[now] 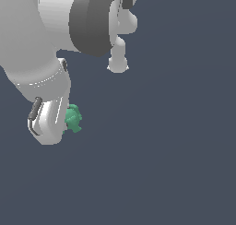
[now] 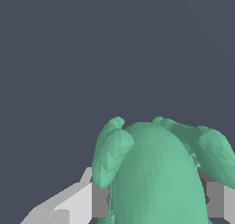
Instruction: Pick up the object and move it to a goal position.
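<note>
The object (image 2: 156, 172) is a green lumpy shape with short rounded knobs, and it fills the near part of the wrist view. It sits between the two grey finger pads (image 2: 100, 200), which press on its two sides. My gripper (image 2: 157, 201) is shut on it. In the exterior view the object (image 1: 73, 119) pokes out beside the arm's white hand (image 1: 48, 120), which hides the fingers and part of the object. No goal position marker is in view.
A plain dark blue-grey surface (image 1: 175, 150) lies all around. The arm's large white and grey links (image 1: 87, 16) fill the upper part of the exterior view's left.
</note>
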`<state>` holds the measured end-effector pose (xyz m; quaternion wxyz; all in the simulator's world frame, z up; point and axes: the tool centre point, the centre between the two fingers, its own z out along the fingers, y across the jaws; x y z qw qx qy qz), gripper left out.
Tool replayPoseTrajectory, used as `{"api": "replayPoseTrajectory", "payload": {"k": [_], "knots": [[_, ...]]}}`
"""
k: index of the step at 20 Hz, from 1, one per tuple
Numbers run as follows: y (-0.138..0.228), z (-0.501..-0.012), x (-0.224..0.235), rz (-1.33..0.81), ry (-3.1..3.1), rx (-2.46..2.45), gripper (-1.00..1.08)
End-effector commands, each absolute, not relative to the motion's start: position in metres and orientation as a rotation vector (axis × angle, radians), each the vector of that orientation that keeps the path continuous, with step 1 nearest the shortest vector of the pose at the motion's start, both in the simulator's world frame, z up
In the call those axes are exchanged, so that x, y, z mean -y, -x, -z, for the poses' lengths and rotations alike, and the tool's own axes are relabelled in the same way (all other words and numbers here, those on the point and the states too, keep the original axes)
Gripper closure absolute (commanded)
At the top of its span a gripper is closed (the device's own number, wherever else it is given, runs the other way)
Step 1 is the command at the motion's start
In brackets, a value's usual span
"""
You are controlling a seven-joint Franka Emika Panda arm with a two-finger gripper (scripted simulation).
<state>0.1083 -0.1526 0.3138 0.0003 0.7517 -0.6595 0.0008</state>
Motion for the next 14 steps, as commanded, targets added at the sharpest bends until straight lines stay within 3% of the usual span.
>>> {"api": "replayPoseTrajectory", "payload": {"k": [1, 14], "knots": [[-0.110, -0.325, 0.157, -0.001, -2.362, 2.070, 1.08], [-0.113, -0.345, 0.166, 0.000, -2.363, 2.070, 1.08]]}}
